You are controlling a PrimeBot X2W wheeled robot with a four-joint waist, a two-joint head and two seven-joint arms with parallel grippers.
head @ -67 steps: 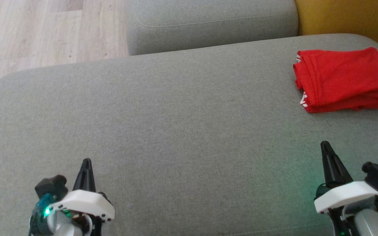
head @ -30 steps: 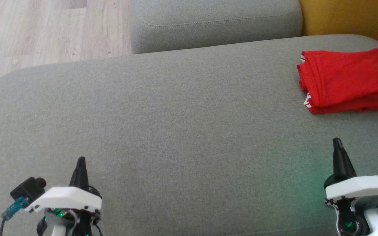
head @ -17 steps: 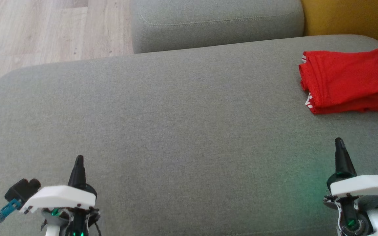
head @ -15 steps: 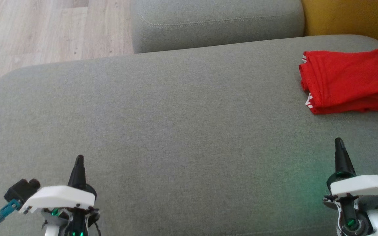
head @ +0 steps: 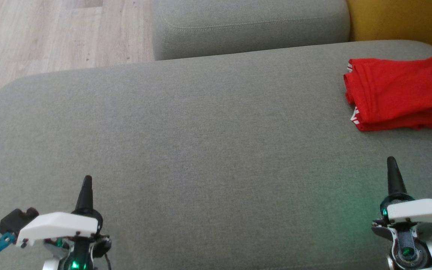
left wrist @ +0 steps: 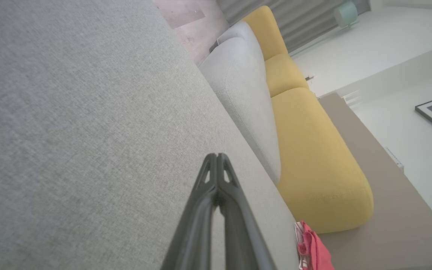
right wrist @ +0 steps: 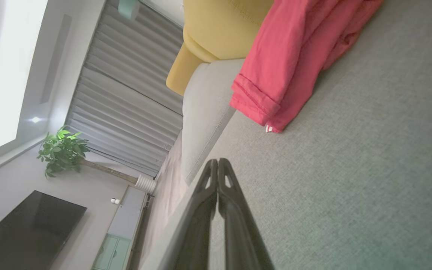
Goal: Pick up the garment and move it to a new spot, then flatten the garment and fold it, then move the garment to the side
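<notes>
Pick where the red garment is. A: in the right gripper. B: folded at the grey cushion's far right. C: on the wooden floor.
B: the folded red garment lies on the grey cushion near its right end, apart from the shut right gripper.

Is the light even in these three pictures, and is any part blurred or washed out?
Head view: soft even light, sharp; a green tint lies on the sofa beside the right gripper. Left wrist view: the left gripper blurs toward the bottom edge. Right wrist view: the upper left corner is washed out; the red garment looks pinker than in the head view.
</notes>
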